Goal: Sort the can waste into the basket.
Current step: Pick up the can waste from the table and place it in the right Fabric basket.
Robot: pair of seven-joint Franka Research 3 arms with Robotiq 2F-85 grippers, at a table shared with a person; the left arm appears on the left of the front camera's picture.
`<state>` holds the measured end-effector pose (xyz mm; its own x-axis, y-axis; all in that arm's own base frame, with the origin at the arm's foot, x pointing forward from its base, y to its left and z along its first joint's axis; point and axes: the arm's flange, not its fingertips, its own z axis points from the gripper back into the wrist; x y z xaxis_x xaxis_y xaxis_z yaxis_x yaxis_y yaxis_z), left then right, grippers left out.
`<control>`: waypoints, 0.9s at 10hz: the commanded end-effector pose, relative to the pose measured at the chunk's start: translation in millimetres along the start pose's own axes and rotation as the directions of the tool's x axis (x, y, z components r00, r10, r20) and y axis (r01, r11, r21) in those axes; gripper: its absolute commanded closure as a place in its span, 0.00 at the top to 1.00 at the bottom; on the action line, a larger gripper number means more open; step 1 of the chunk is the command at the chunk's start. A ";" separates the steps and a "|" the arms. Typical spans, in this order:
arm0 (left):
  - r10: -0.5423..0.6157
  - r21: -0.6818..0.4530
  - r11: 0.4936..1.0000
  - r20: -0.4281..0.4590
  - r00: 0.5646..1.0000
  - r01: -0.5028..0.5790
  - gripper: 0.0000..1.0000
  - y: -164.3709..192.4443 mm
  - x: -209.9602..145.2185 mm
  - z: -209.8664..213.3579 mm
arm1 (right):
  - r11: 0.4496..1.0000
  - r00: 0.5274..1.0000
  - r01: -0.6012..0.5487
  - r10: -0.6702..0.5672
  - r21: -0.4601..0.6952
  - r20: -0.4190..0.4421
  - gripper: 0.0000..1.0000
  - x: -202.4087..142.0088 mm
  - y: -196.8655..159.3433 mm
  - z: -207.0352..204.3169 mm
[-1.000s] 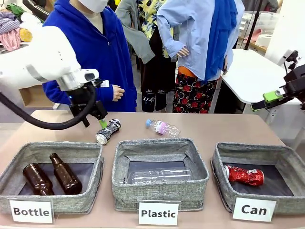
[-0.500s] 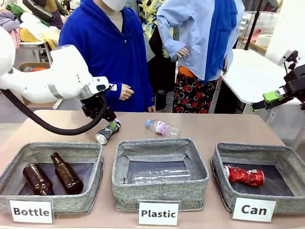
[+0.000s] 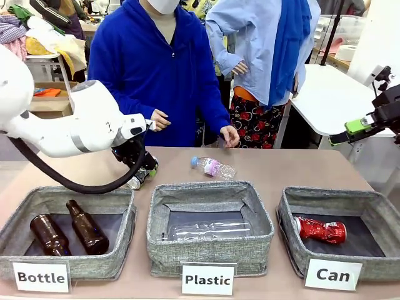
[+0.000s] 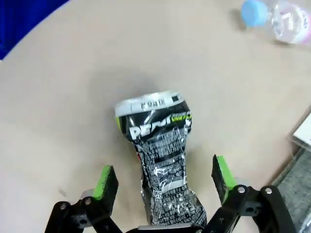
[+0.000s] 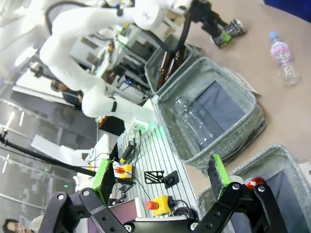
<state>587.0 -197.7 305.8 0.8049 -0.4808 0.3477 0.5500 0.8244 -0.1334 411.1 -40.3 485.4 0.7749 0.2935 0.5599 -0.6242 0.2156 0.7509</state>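
Note:
A crushed black-and-silver can [image 3: 134, 182] lies on the table behind the left bin. My left gripper [image 3: 143, 169] has come down over it. In the left wrist view the can [image 4: 163, 160] lies between the green pads [image 4: 106, 181], with a gap on each side, so the jaws stand open around it. A crushed red can [image 3: 320, 230] rests inside the grey basket [image 3: 292, 240] labelled "Can" at the right. My right gripper [image 3: 354, 127] hangs open above the table's right edge, off beyond the basket; its wrist view shows my right gripper [image 5: 160, 175] holding nothing.
A "Plastic" bin [image 3: 161, 240] with a clear bottle stands in the middle. A "Bottle" bin [image 3: 122, 240] with two brown bottles stands at the left. A clear plastic bottle [image 3: 214, 167] lies on the table behind them. A person's hand [image 3: 230, 135] rests at the far edge.
My left arm has swung right and lowered onto the black-and-silver can, its jaws narrowing around it. The person shifted right and brought a hand to the table's far edge. The right arm is still.

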 end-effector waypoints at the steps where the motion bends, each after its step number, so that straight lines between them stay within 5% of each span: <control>1: -0.032 0.032 0.999 -0.021 0.999 0.033 0.77 1.8 -8.6 0.5 | 1.000 1.000 -0.020 0.020 0.000 -0.017 1.00 -0.5 1.0 4.1; 2: -0.025 0.028 0.999 -0.031 0.999 0.026 0.40 1.3 -9.0 0.1 | 1.000 1.000 -0.020 0.020 0.000 -0.017 1.00 -0.5 1.0 4.1; 4: -0.021 0.034 0.999 -0.041 0.999 0.022 0.00 1.4 -9.1 1.7 | 1.000 1.000 -0.020 0.020 0.000 -0.017 1.00 -0.5 1.0 4.1; 9: -0.007 -0.004 1.000 0.002 1.000 0.007 0.00 -4.3 -15.3 44.7 | 1.000 1.000 -0.020 0.020 0.000 -0.017 1.00 -0.5 1.0 4.1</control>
<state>580.1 -190.8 319.1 0.7959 -0.5002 0.3412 0.5609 0.8213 -0.1042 411.1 -40.3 485.4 0.7748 0.2937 0.5598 -0.6242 0.2155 0.7509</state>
